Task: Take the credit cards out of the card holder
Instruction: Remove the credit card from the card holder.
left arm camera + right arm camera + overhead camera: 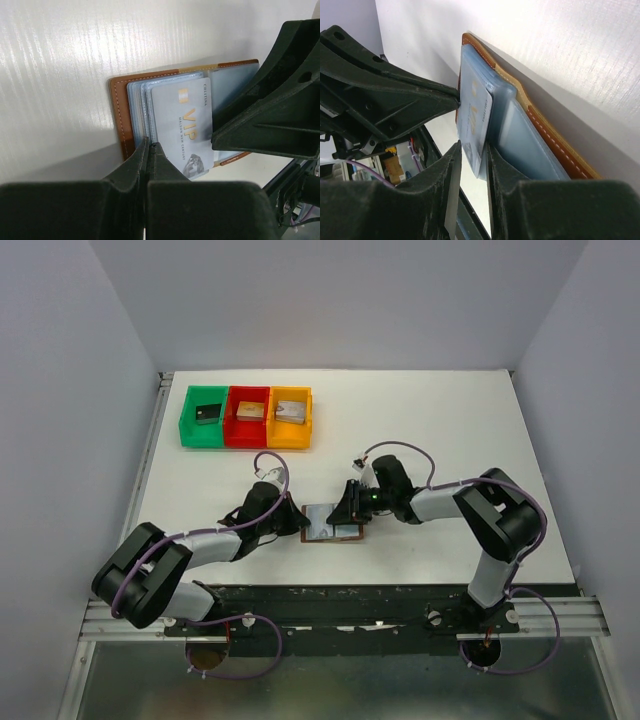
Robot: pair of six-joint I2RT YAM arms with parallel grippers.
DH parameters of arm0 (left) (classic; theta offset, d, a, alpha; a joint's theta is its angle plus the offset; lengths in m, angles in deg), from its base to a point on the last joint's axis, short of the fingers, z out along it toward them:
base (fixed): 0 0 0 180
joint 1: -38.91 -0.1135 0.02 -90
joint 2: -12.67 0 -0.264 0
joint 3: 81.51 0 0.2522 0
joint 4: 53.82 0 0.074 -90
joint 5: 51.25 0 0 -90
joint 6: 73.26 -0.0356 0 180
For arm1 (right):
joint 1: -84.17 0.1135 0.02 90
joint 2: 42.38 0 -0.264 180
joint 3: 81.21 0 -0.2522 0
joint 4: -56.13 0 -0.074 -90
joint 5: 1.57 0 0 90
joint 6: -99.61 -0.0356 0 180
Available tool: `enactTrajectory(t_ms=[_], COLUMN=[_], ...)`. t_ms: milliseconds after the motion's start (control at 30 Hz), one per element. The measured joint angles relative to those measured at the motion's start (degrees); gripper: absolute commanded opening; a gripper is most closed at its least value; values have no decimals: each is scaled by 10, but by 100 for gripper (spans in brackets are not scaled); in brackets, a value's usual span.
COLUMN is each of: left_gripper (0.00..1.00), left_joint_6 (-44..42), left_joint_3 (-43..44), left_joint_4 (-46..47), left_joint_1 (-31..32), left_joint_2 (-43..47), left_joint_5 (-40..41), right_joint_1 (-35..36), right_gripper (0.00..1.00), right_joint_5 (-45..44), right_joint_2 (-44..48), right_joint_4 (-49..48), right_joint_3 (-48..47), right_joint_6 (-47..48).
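Note:
The brown card holder lies open on the white table between my two grippers; its light blue sleeves show in the left wrist view and the right wrist view. A silvery credit card marked VIP sticks partly out of a sleeve, its end past the holder's edge. My right gripper has its fingers on either side of this card but is not yet closed on it. My left gripper is shut on the edge of the holder's sleeves. The other cards are hidden.
Green, red and orange plastic trays stand in a row at the back left, each with a small block inside. The table's near edge and the arm bases are just below the holder.

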Motion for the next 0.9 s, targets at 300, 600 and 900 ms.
enactTrajectory(t_ms=[300,600,900], left_gripper=[0,0,0], left_joint_6=[0,-1,0], left_joint_3=[0,0,0], left_joint_4=[15,34,33], left_joint_1=[0,0,1], left_joint_2=[-7,-17,-17], left_joint_5=[0,0,2], right_joint_1=[0,0,0], right_gripper=[35,32,17], right_joint_5=[6,6,2], right_joint_2=[-10,-16,-16], right_joint_4=[-1,2,10], right_joint_3=[0,-1,-1], right_joint_6=[-2,-2,-1])
